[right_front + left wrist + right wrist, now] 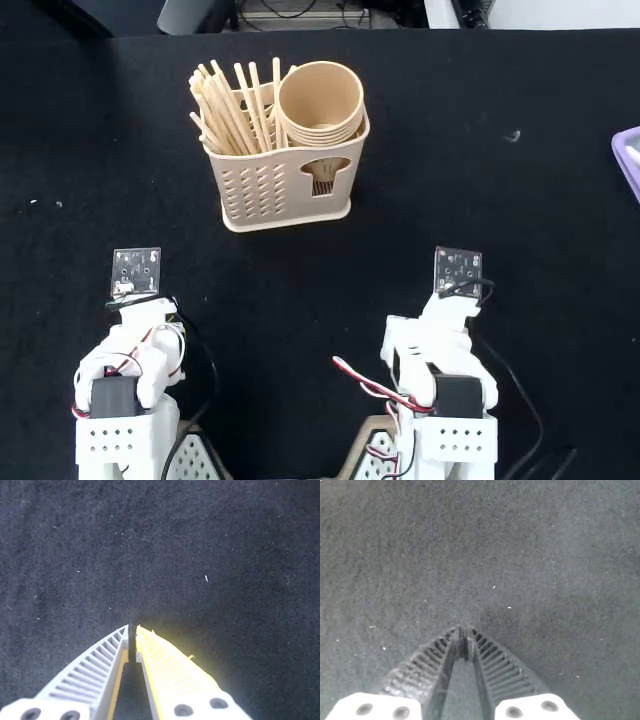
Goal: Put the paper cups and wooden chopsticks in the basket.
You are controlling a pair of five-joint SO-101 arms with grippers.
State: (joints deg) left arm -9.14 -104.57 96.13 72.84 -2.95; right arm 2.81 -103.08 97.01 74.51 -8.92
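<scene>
Currently my left gripper [132,630] is pressed shut, its white and yellow fingers meeting at the tips with nothing between them, low over the black table [210,540]. My right gripper [463,632] is likewise closed tight and empty, dark ribbed fingers touching above the same dark surface. In the upper middle of the high view the basket [262,190] stands upright. The wooden chopsticks [232,110] fan out of its left compartment, and the stacked paper cups [320,100] sit in its right one. Both my arms are folded at the bottom of that frame, well apart from the basket.
</scene>
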